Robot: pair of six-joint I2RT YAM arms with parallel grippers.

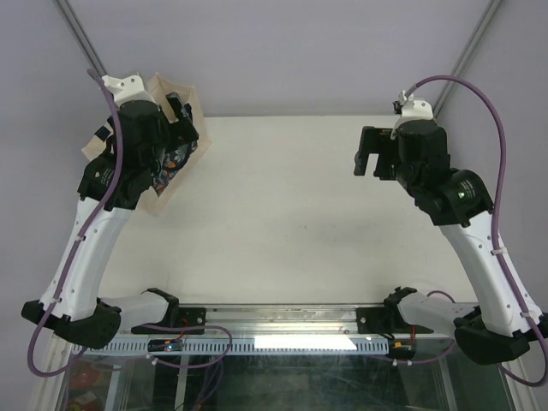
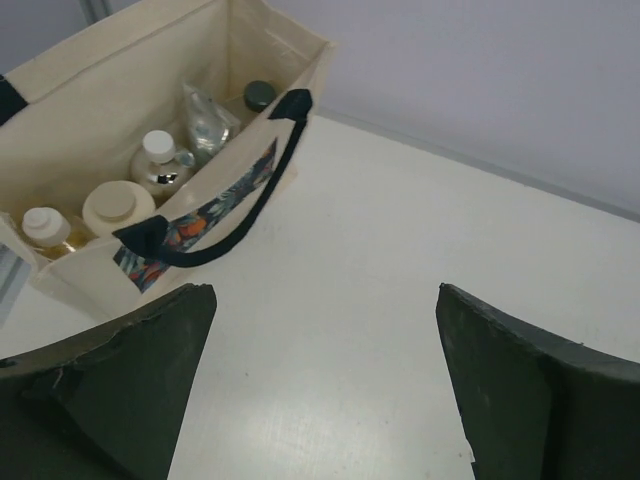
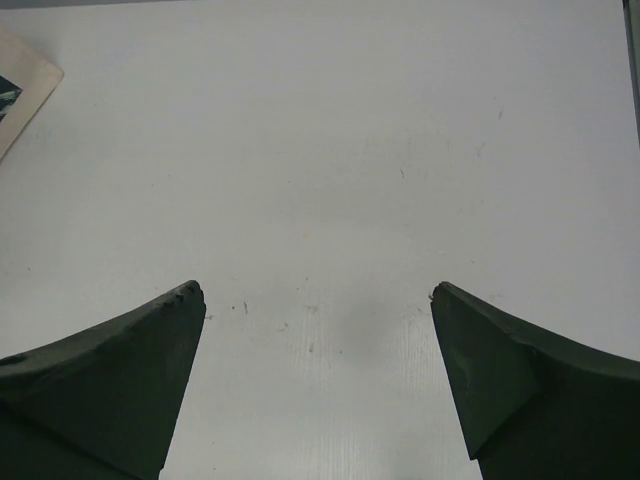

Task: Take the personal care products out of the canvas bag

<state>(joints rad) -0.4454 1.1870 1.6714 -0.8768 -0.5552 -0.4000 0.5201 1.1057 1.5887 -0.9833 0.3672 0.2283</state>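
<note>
The canvas bag (image 2: 110, 80) stands open at the table's far left corner; in the top view (image 1: 161, 87) my left arm covers most of it. Inside it stand an amber-liquid bottle with a white cap (image 2: 45, 226), a cream cylindrical bottle (image 2: 117, 205), a silver-topped bottle (image 2: 160, 168) and a clear bottle with a white cap (image 2: 259, 95). A navy handle (image 2: 235, 205) hangs down the bag's near side. My left gripper (image 2: 325, 300) (image 1: 182, 118) is open and empty, above the table just right of the bag. My right gripper (image 3: 318, 290) (image 1: 370, 156) is open and empty, over the table's far right.
The white table (image 1: 282, 205) runs between the two arms. A corner of the bag (image 3: 20, 85) shows at the upper left of the right wrist view. Grey walls close the table's far edge. A metal rail (image 1: 282, 317) lies along the near edge.
</note>
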